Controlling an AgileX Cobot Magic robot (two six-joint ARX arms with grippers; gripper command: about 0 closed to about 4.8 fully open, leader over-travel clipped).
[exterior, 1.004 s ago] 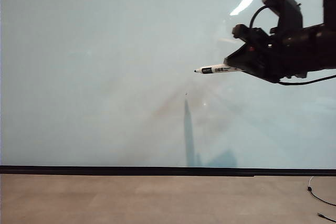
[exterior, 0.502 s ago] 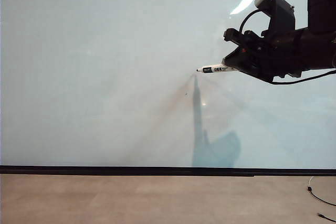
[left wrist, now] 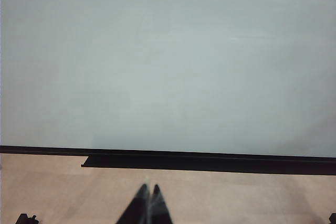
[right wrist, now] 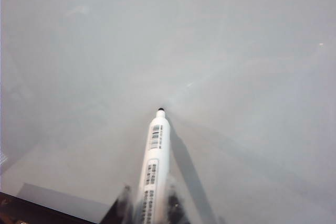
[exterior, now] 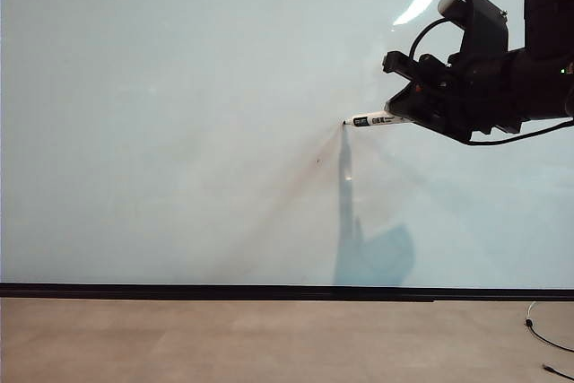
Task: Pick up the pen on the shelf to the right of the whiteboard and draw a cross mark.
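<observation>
The right end effector [exterior: 408, 117] hangs in the upper right part of the exterior view, its jaws clamped on the rear part of the pen [exterior: 375, 120]. The white barrel sticks out of the jaws toward the whiteboard [exterior: 179, 132], and the long axis of the pen runs from the end effector straight to the board surface, tilted only a little. In the right wrist view the dark tip of the pen [right wrist: 156, 150] seems to meet its own shadow on the board, so I judge the tip is touching the board or just beside it – the pictures do not let me be sure of contact.

No stroke of the cross mark is visible on the board; only a tiny dark speck [exterior: 317, 163] lies a little below the tip. So the drawing looks not yet begun, and the coming move should slide the tip across the surface while it stays pressed.

The left end effector [left wrist: 147, 203] is low by the tan surface under the board, fingertips together and empty – the right arm is clearly the nearer one
</observation>
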